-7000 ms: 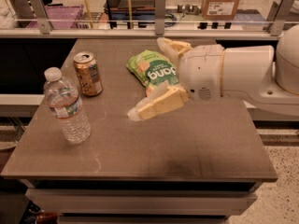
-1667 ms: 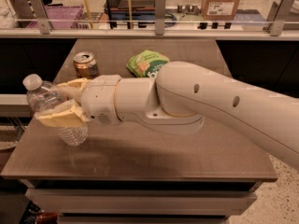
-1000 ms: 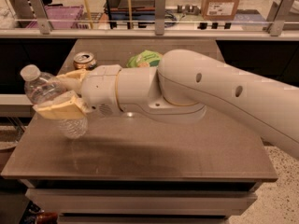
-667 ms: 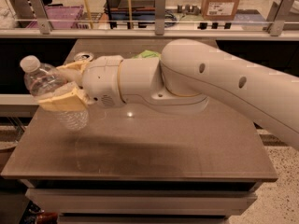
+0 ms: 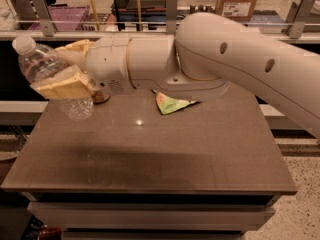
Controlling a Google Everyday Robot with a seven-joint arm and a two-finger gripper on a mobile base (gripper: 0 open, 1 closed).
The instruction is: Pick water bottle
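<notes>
Clamping tilted clear water bottle (image 5: 42,64), jaws upper-left

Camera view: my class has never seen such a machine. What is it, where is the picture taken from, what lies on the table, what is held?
The big cream tube is a robot's one arm. A single camera looks down on the grey table; where it is mounted is not known. At the arm's end is the gripper: two tan fingers shut on a clear water bottle with a white cap, tilted and apparently lifted off the table. A green snack bag lies on the table, partly hidden under the arm.
</notes>
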